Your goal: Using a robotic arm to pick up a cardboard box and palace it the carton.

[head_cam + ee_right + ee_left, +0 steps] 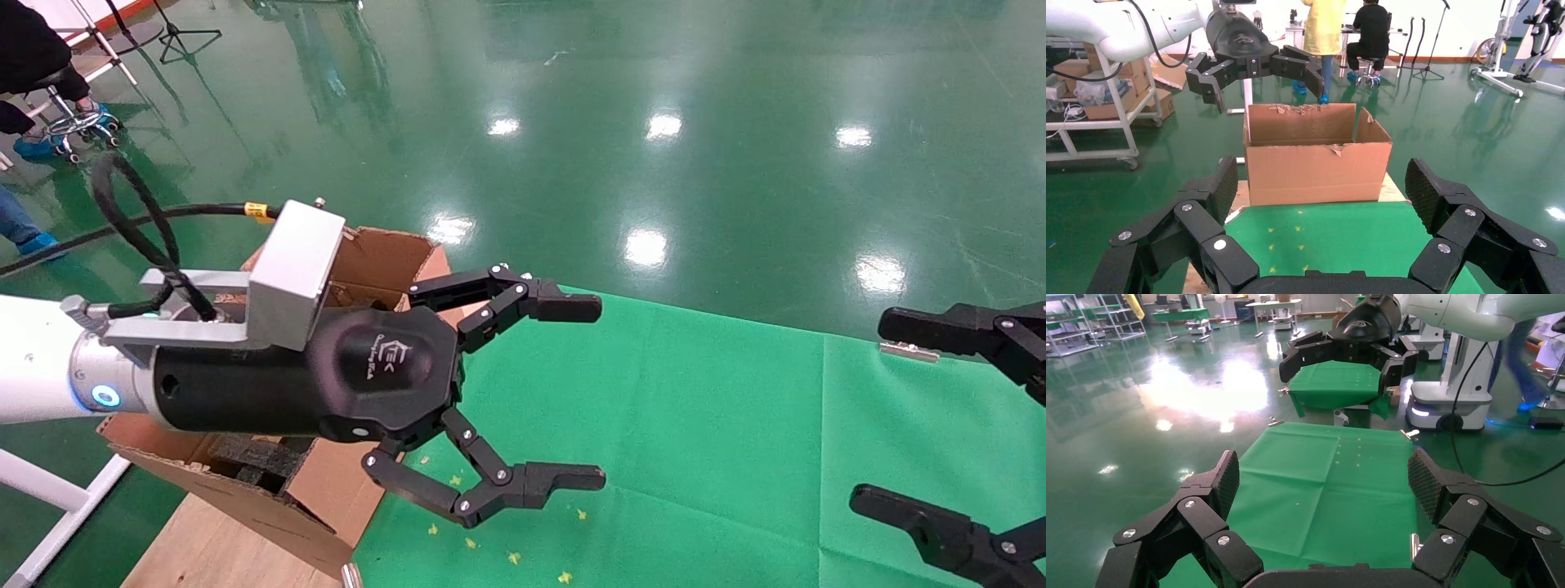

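The green-covered tabletop point(735, 457) fills the head view from 3 to 6 o'clock, and the carton point(327, 490) stands at its edge toward 8 o'clock, flaps up, black foam blocks point(253, 461) showing inside. The robotic arm point(41, 359) reaches in from 9 o'clock above the carton, its left hand point(576, 392) out over the cloth with fingers spread wide and nothing between them. The right hand point(907, 412) sits at 4 o'clock, also spread apart; the cardboard box shows in the head and right wrist views.
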`<control>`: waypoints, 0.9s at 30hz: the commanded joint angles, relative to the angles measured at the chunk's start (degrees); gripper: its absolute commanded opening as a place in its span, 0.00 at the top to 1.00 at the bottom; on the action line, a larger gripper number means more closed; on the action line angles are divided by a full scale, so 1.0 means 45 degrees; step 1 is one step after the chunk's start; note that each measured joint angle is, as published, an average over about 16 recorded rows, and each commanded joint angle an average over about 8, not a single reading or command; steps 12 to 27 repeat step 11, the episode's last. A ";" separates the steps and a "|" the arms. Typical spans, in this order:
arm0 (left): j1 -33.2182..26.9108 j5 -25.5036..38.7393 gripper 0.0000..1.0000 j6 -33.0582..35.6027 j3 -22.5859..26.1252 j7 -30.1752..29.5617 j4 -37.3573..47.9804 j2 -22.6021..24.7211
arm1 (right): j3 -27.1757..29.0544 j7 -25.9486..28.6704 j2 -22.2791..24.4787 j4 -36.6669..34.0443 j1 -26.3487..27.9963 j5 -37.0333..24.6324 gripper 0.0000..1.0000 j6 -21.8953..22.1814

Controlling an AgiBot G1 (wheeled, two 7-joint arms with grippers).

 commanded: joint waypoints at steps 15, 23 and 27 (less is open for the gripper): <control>0.0000 0.0000 0.00 0.0000 0.0000 0.0000 0.0000 0.0000 | 0.0000 0.0000 0.0000 0.0000 0.0000 0.0000 0.00 0.0000; 0.0000 0.0000 0.00 0.0000 0.0000 0.0000 0.0000 0.0000 | 0.0000 0.0000 0.0000 0.0000 0.0000 0.0000 0.00 0.0000; 0.0000 0.0000 0.00 0.0000 0.0000 0.0000 0.0000 0.0000 | 0.0000 0.0000 0.0000 0.0000 0.0000 0.0000 0.00 0.0000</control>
